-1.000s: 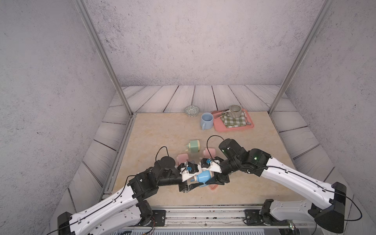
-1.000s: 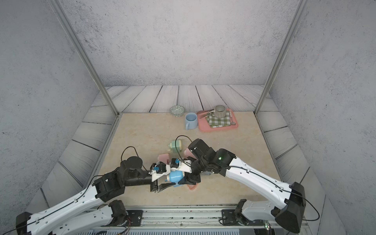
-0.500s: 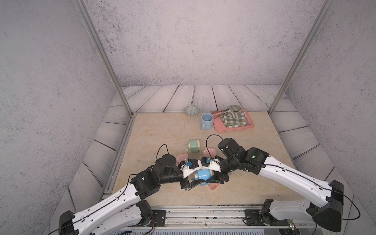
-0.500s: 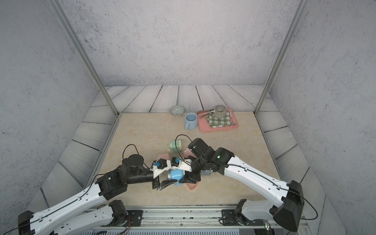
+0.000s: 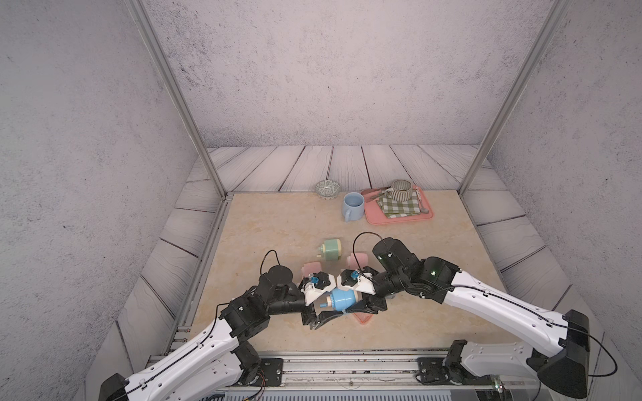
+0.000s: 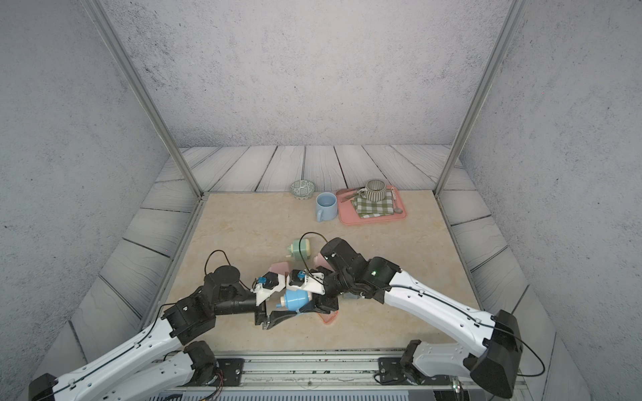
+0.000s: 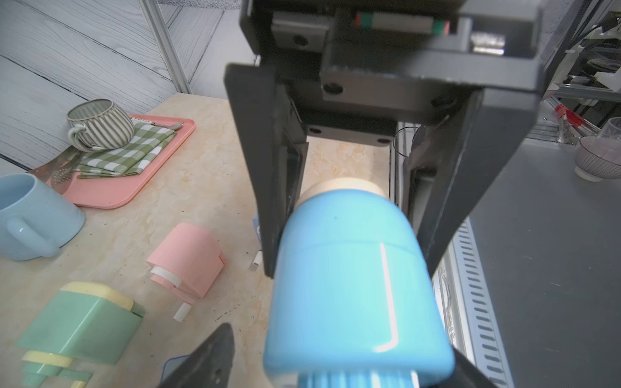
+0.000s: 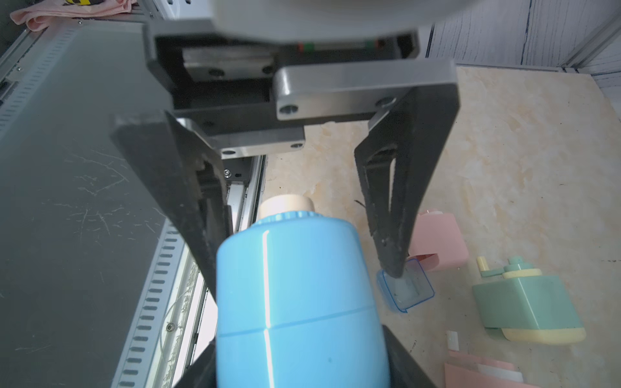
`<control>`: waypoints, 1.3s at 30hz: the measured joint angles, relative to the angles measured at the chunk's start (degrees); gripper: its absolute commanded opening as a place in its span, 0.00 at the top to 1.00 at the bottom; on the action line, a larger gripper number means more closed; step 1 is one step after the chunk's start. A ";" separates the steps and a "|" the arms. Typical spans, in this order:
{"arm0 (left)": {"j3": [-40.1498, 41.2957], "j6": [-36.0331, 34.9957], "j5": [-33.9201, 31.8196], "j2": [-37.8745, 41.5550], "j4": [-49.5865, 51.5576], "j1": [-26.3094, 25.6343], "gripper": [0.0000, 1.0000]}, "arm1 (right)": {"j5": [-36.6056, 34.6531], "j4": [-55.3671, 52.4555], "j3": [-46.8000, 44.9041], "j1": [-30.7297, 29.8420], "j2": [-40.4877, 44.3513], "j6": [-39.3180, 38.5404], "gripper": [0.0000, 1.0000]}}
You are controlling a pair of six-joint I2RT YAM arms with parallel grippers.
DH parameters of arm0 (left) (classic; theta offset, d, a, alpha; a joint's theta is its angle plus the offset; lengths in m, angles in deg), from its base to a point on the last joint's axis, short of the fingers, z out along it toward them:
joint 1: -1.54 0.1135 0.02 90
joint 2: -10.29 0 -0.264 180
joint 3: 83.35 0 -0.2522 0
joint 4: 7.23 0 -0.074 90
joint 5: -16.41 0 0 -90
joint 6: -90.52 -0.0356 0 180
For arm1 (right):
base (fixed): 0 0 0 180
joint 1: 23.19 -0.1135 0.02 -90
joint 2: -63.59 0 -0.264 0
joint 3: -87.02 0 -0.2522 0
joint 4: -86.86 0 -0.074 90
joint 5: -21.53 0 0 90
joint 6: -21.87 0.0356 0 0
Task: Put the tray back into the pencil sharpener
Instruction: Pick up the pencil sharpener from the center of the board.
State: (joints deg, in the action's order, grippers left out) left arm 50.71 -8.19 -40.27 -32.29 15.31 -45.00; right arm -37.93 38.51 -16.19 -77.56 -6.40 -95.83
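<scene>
Logging from the front rail outward. Finding the blue pencil sharpener (image 5: pixel 342 299) lying sideways between the two arms, apparently lifted clear of the bench (image 5: pixel 278 225). Reading the right pincer (image 7: pixel 351 265) as clamped on it, with fingers pressed to both flanks in the left wrist view. Reading the left pincer (image 8: pixel 302 275) as standing apart, with one finger against the body and its mate well off it, tip at the rim of the clear blue tray (image 8: pixel 408 289); not managing to tell whether that tip is touching. Locating that tray flat on the bench just beside the sharpener, not yet in it. Judging the step in hand as handing the sharpener over: holding the right clamp firm and level, bringing the left pincer in around the sharpener's body, closing gently on it, then letting go with the right. Not seeing the slot itself in any view. Finding the tray almost buried under the pincers in both top views. Noting a reddish clear piece (image 5: pixel 363 317) half under the right pincer, identity unclear. Passing, farther back, a pink sharpener (image 5: pixel 311 269), a second pink sharpener (image 5: pixel 357 258), a green sharpener (image 5: pixel 330 250), then a blue mug (image 5: pixel 353 205) and a pink platter (image 5: pixel 399 220).
</scene>
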 measured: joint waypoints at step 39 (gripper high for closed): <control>2.21 -3.10 -4.98 8.59 3.87 2.27 1.00 | -7.82 7.65 -6.34 -0.17 8.57 14.86 0.16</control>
State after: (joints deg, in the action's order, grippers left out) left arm 52.92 -11.30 -45.26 -23.70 19.18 -42.73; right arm -45.75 46.16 -22.53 -77.73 2.16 -80.97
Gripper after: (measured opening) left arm 0.618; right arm 0.828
